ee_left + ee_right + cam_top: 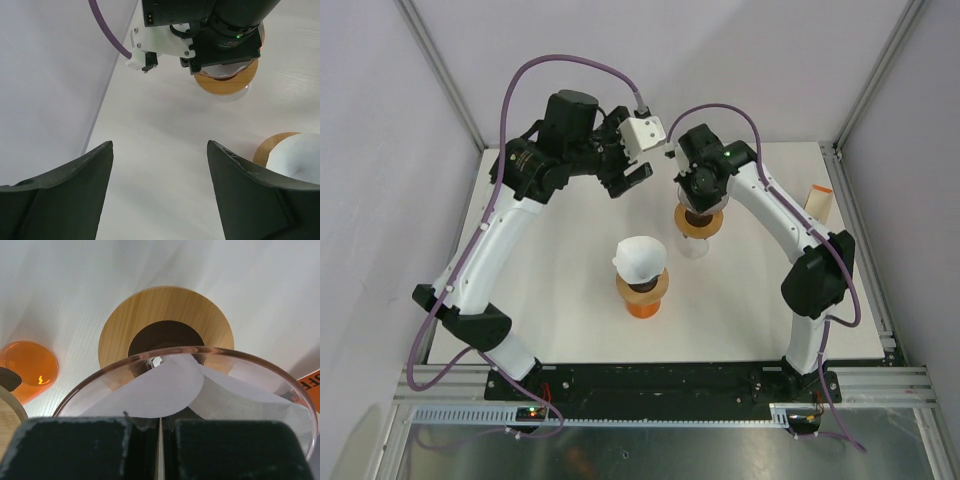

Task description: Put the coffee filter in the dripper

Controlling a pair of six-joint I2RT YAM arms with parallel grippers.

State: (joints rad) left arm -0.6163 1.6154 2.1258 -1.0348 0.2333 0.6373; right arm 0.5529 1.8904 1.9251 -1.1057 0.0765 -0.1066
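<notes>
Two drippers on the tabletop here, so worth being clear which one matters. The right gripper (161, 423) is working over the glass dripper (190, 348) that sits toward the far edge, a bit right of the middle. The second dripper (642, 285) stands near the centre of the tabletop with a white filter (640, 257) perched on top, and nobody's touching that one.

From the right wrist view, the fingers are pinched together on the upper edge of the coffee filter (165, 387). The paper hangs down from the fingertips into the glass cone, with its point aimed at the hole in the wooden collar (165, 305) underneath. So the filter is right at the claw and already inside the rim. I can't tell if it's actually seated against the glass.

My take on doing this step well:
- Lower a touch more so the tip of the paper settles into the bottom of the cone before letting go.
- Keep the pinch centred over the rim. The paper looks folded over on one side, and dropping it off-centre would probably leave it crumpled against one wall.
- Open the fingers slowly and lift straight up, since thin paper likes to cling to a pad and come back out.
- Don't bump the glass rim, because the dripper looks light enough to tip.

The left gripper (159, 147) is spread wide with nothing between its fingers. It hovers over bare tabletop near the far edge, just left of the glass dripper, and it's fine parked there.
</notes>
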